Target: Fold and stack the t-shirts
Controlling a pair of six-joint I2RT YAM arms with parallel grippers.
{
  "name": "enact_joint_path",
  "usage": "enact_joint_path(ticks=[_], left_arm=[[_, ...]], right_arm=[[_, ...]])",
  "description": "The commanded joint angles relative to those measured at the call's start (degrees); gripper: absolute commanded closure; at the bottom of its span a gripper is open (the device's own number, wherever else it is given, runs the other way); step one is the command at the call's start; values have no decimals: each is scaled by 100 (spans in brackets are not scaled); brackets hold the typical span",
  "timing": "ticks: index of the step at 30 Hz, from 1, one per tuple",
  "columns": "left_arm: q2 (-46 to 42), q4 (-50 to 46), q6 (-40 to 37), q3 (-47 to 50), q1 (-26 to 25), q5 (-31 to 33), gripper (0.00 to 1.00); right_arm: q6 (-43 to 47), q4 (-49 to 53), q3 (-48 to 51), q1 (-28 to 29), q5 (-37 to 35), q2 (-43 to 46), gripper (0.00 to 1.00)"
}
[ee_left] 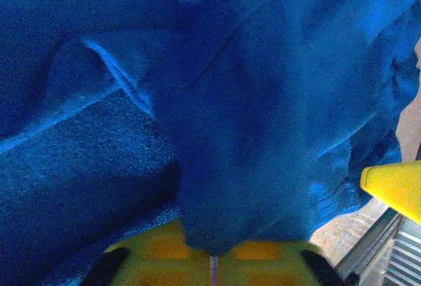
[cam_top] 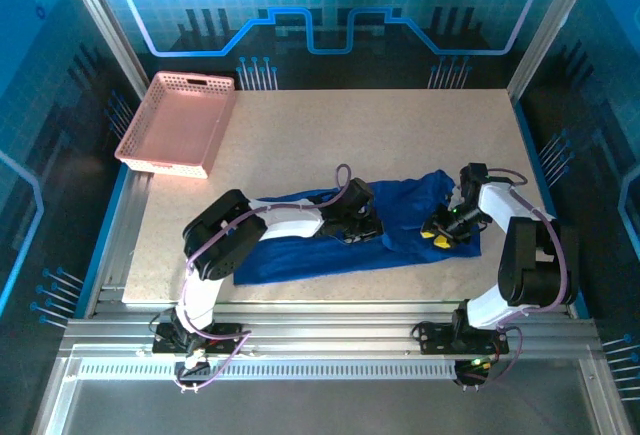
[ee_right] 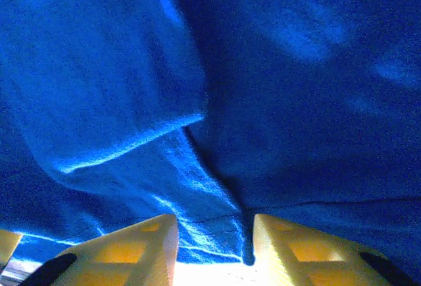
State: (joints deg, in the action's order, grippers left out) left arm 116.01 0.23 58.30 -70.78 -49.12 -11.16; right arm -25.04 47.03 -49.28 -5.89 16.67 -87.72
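One royal-blue t-shirt (cam_top: 300, 255) lies crumpled in a long band across the near half of the table, and its printed front is hidden. My left gripper (cam_top: 358, 223) rests low on the middle of it. In the left wrist view its yellow jaws (ee_left: 214, 260) are pressed together with a fold of the blue cloth (ee_left: 250, 135) running down into them. My right gripper (cam_top: 438, 232) is at the shirt's right end. Its two yellow fingers (ee_right: 131, 250) stand apart astride a hem of the t-shirt (ee_right: 296, 102), with bright table showing between them.
A pink lattice basket (cam_top: 175, 120) sits at the far left corner of the tan table (cam_top: 400, 135). Aluminium rails (cam_top: 330, 320) run along the near edge just below the shirt. A yellow fingertip of the right gripper (ee_left: 395, 187) shows at the right of the left wrist view.
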Motion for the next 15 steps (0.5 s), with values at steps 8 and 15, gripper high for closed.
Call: enact_joint_path(ticks=[8, 15], left_arm=[[-186, -494, -229, -350, 15, -17, 100], [-433, -1222, -275, -559, 17, -179, 100]], right_arm=[[-65, -8, 282, 58, 148, 89, 75], [-121, -144, 234, 53, -25, -10, 92]])
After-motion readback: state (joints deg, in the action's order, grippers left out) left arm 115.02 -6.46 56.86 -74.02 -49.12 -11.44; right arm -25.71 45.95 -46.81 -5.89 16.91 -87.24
